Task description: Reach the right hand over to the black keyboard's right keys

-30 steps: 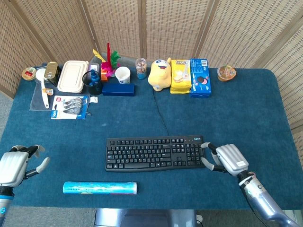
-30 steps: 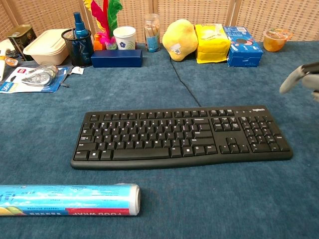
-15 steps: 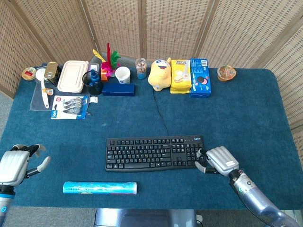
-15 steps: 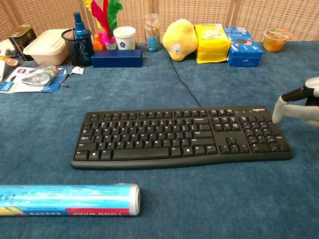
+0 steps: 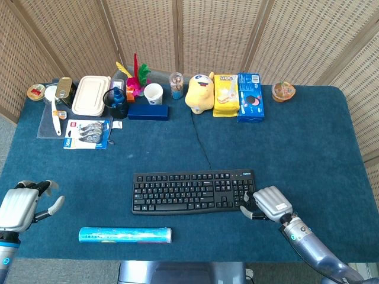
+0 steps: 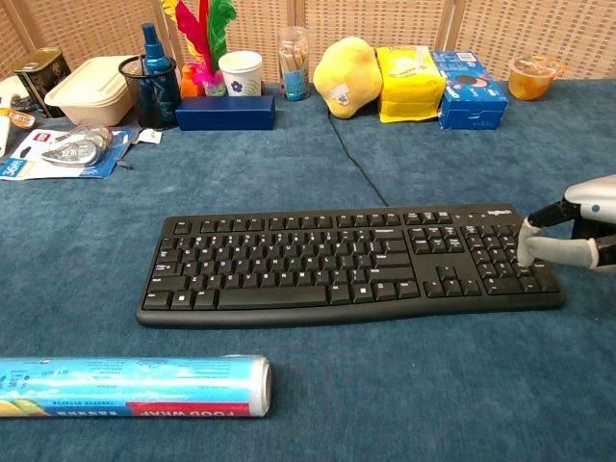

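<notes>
Since the earlier frames, only the right hand has moved, coming in and down onto the keyboard's right end; the left hand is unchanged at the table's near left edge, empty, fingers apart. A food wrap roll lies ahead of the black keyboard, which sits flat at centre, its cable running back toward the yellow plush toy. At the right, the right hand holds nothing, fingers loosely spread, one fingertip resting on or just above the number-pad keys; contact cannot be confirmed. Risk: further descent could depress keys or push the keyboard leftward, because the hand approaches from the outer edge at a low angle.
</notes>
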